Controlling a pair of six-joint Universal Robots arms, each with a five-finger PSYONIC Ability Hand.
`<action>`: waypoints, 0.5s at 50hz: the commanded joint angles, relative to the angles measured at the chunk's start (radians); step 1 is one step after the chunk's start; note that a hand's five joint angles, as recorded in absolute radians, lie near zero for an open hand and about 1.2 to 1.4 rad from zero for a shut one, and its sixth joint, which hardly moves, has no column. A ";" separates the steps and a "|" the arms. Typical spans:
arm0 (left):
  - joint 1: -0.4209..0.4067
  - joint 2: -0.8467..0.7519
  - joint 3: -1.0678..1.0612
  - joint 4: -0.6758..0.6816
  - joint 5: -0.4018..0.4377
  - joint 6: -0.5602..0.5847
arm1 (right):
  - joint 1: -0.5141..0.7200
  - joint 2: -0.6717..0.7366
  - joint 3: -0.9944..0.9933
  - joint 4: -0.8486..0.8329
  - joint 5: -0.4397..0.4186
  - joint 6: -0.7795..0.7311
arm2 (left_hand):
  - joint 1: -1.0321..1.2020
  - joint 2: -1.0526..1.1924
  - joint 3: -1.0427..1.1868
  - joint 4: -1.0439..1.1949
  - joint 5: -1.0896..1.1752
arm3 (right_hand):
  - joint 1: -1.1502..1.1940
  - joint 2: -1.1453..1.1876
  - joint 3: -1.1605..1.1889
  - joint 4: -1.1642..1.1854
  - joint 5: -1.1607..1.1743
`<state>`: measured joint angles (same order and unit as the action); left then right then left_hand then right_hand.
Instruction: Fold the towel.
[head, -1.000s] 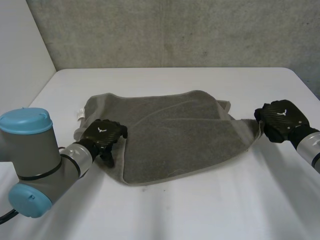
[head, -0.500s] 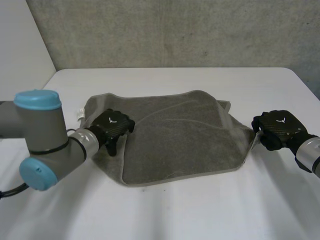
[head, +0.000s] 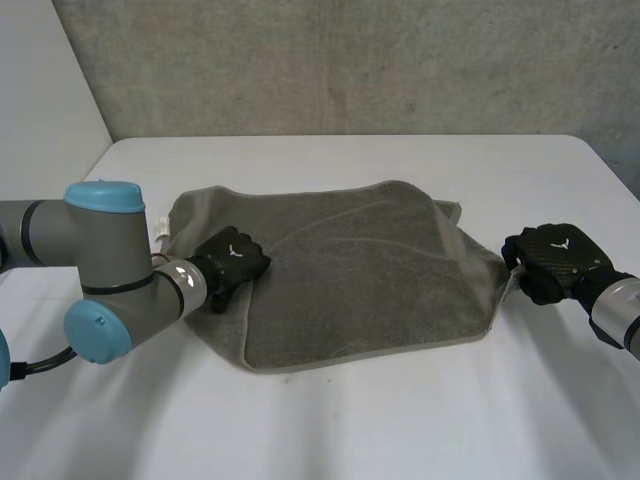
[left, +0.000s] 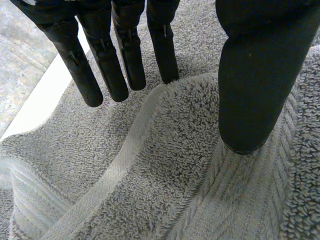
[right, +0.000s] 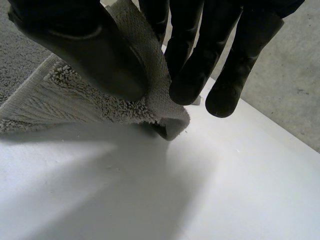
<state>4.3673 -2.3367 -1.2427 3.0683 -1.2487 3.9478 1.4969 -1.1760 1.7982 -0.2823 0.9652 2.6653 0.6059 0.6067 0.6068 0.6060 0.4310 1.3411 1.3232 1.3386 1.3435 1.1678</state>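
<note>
right wrist view: hand (right: 75, 45) pinching towel (right: 75, 102)

Looks like a robotics lab bench: plain white table (head: 400, 420), bare concrete wall (head: 350, 60) right behind, blank white panel (head: 40, 90) alongside, grey-jointed, blue-capped left arm (head: 100, 260) and right arm (head: 622, 310) reaching in over it.

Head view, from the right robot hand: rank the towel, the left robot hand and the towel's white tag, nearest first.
1. towel: its right corner is pinched in the right robot hand.
2. left robot hand: on the towel's left part.
3. white tag: at the towel's left edge, beyond the left robot hand.
</note>
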 joint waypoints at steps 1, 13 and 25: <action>0.000 -0.004 -0.004 0.000 0.000 0.016 | 0.000 0.002 0.000 0.000 0.000 -0.001 | 0.089 0.088 0.088 0.089 0.089 | 0.055 0.073 0.058 0.053 0.054; 0.000 -0.004 -0.024 0.000 -0.003 0.033 | 0.003 0.007 0.001 -0.001 0.004 -0.024 | 0.383 0.382 0.382 0.383 0.383 | 0.055 0.073 0.058 0.053 0.054; 0.003 0.082 -0.079 0.009 -0.005 0.028 | 0.005 0.007 0.001 -0.001 0.007 -0.031 | 0.790 0.790 0.789 0.790 0.791 | 0.055 0.073 0.058 0.053 0.054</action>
<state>4.3680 -2.3052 -1.2948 3.0713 -1.2536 3.9796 1.5003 -1.1676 1.7994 -0.2838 0.9714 2.6348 1.1467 1.1762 1.1735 1.1762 0.9882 1.3411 1.3232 1.3386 1.3436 1.1678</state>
